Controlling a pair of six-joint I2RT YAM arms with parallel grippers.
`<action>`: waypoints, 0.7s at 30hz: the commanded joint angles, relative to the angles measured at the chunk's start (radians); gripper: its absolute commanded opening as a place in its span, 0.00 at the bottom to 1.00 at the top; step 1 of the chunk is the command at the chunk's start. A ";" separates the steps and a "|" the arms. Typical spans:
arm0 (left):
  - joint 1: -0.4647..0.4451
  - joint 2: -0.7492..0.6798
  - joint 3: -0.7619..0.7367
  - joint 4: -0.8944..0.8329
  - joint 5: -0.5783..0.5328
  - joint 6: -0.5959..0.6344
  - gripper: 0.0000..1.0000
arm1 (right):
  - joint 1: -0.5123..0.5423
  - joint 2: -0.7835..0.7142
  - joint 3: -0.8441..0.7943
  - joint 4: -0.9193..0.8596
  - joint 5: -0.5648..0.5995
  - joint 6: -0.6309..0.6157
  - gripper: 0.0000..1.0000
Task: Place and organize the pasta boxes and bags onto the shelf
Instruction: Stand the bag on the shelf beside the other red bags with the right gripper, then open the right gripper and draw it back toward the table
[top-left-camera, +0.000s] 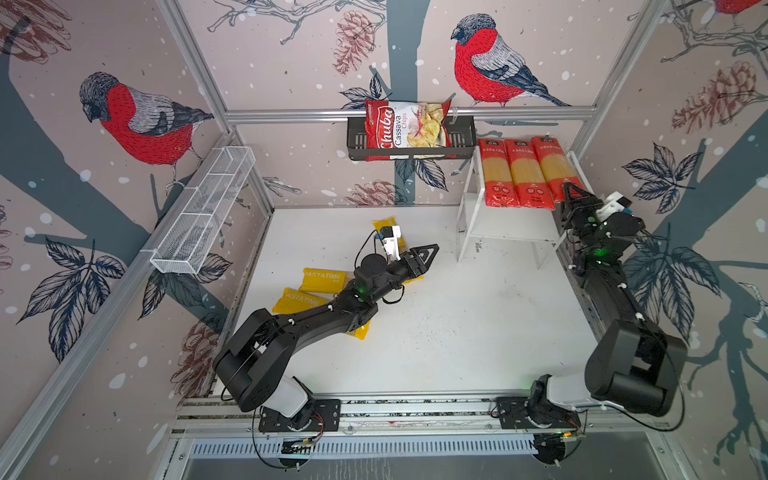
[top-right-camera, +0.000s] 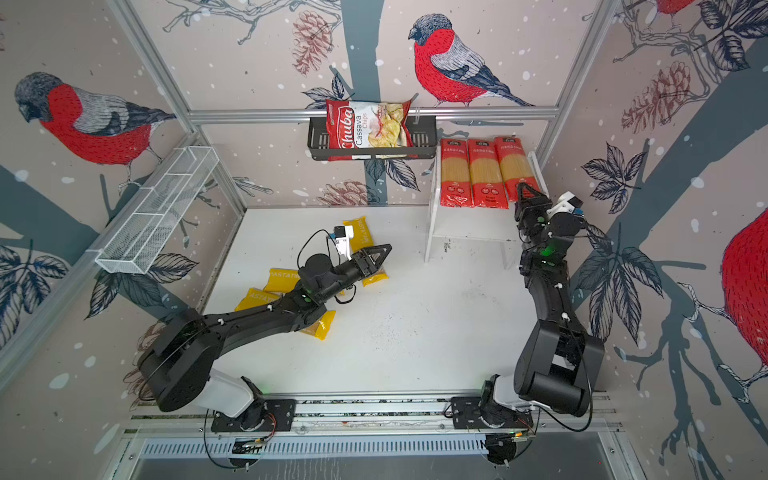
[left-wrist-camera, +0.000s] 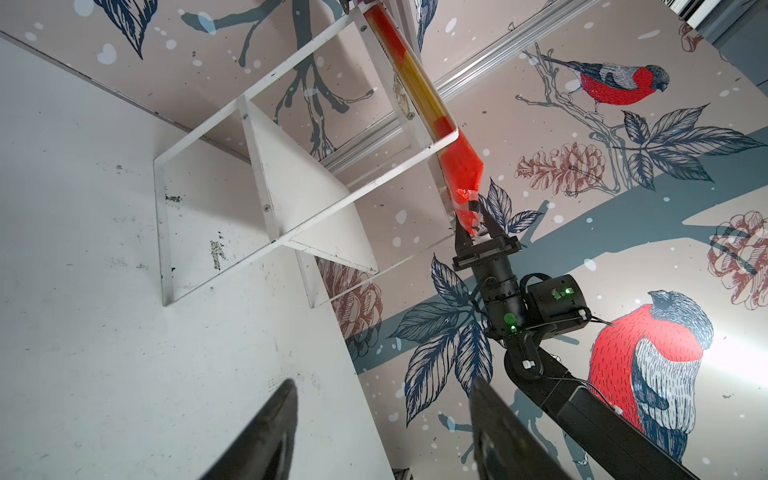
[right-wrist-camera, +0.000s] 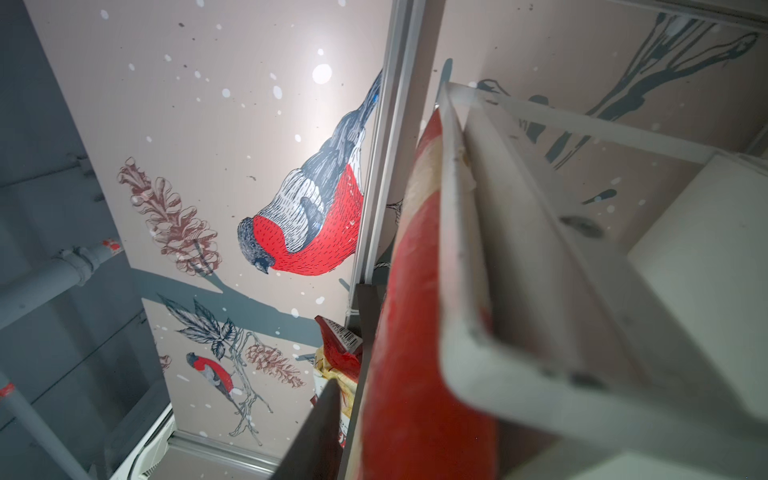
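Observation:
Three red-ended pasta packs (top-left-camera: 496, 174) (top-left-camera: 528, 174) (top-left-camera: 555, 166) lie side by side on the top board of the white shelf (top-left-camera: 505, 239). My right gripper (top-left-camera: 571, 191) is open at the near end of the rightmost red pack (left-wrist-camera: 457, 162), its jaws either side of the crimped tail. In the right wrist view one finger (right-wrist-camera: 324, 424) stands just apart from that pack (right-wrist-camera: 415, 374); the other is hidden. Three yellow PASTATIME packs (top-left-camera: 324, 279) (top-left-camera: 297, 300) (top-left-camera: 384, 224) lie on the table. My left gripper (top-left-camera: 428, 252) hovers open and empty above them, partly covering them.
A Chuba chips bag (top-left-camera: 405, 126) sits in the black wall basket (top-left-camera: 357, 141) beside the shelf. A long white wire basket (top-left-camera: 203, 212) hangs on the left wall. The shelf's lower board (left-wrist-camera: 316, 216) is bare. My right arm runs along the table's right edge.

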 joint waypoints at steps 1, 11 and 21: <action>0.000 0.001 -0.002 0.040 0.020 0.010 0.65 | -0.001 -0.017 -0.009 0.038 -0.035 -0.015 0.42; 0.002 -0.010 -0.028 0.057 0.018 0.007 0.65 | -0.008 -0.099 -0.062 -0.092 -0.039 -0.053 0.56; 0.008 -0.015 -0.046 0.042 0.026 0.024 0.65 | 0.010 -0.190 -0.144 -0.184 -0.056 -0.113 0.61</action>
